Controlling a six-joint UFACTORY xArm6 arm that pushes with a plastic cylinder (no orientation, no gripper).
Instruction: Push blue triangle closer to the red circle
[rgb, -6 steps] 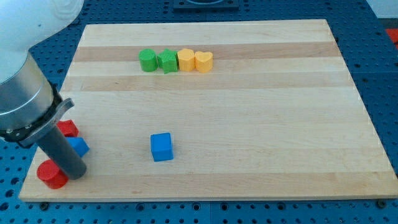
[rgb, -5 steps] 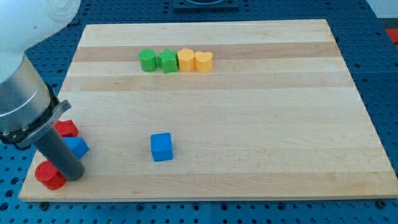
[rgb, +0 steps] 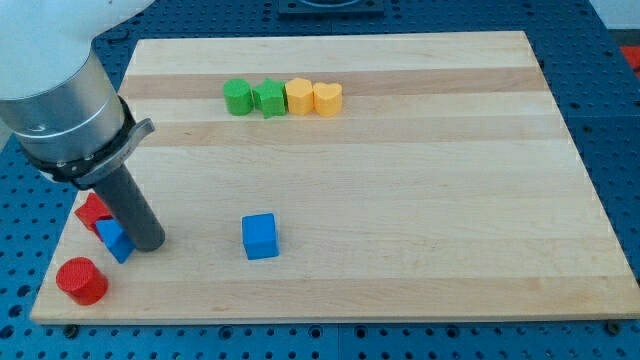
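Observation:
The blue triangle (rgb: 113, 241) lies near the board's lower left corner, partly hidden by my rod. The red circle (rgb: 81, 281) sits below and left of it, close to the board's bottom edge, with a small gap between them. My tip (rgb: 148, 245) rests on the board just right of the blue triangle, touching or nearly touching it. A second red block (rgb: 92, 211) sits just above and left of the blue triangle, against it.
A blue cube (rgb: 260, 237) stands right of my tip. A row of a green circle (rgb: 237, 97), a green star (rgb: 268, 98), a yellow block (rgb: 299, 97) and a yellow heart (rgb: 328, 98) sits near the view's top.
My rod has moved up and right, off the red circle. The red circle, before partly covered, now shows fully. The blue triangle and the red block above it shifted slightly left.

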